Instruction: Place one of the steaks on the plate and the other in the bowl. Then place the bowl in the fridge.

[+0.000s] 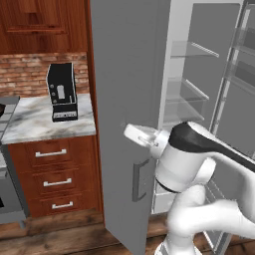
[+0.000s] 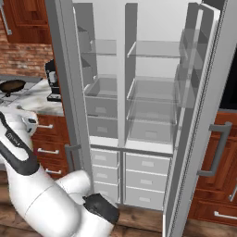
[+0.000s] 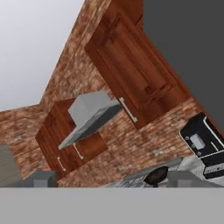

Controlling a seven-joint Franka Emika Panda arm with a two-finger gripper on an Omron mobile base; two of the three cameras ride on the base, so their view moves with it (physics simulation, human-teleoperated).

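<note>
Fridge (image 2: 148,92) doors stand wide open, showing a pale interior of glass shelves, clear bins and grey drawers lower down. Going left to right in the left base view: a marble counter (image 1: 35,127) over wooden drawers, with a black coffee machine (image 1: 62,92) standing near its right edge against the brick wall, then the fridge's big grey left door (image 1: 127,99), then the open shelves. In the right base view, a dark frying pan (image 2: 12,85) sits at the counter's far left. The hand view tilts up at brick wall, a grey range hood (image 3: 89,116) and a wooden cabinet (image 3: 131,74). Gripper (image 3: 111,179) tips barely poke up there, both ends spread apart, nothing between them; jaws look wide.
</note>
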